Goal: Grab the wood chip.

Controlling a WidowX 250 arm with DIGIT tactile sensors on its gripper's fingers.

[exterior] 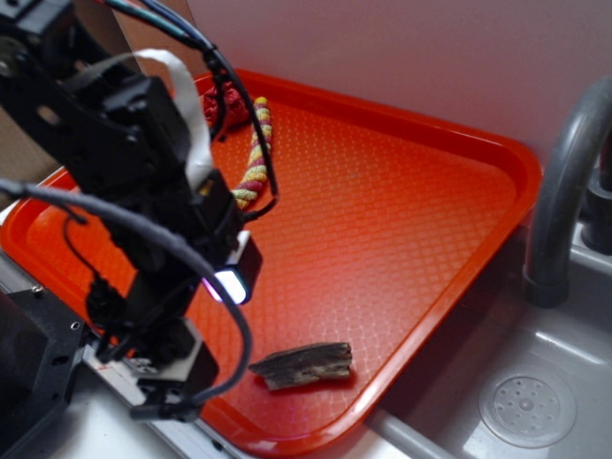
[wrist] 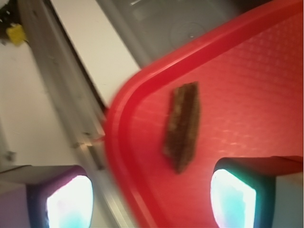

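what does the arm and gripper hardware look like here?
Black, blocky arm with black cables looped around it and a flat white ribbon cable. The gripper has two dark-framed fingers with pads glowing white-cyan, one housing purplish.

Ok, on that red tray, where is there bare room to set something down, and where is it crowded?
The widest bare patch is the middle and right of the tray, bordered by the rope at the far left corner and the wood chip near the front rim. The left front is crowded: the arm hangs over it, with the gripper beside the chip.
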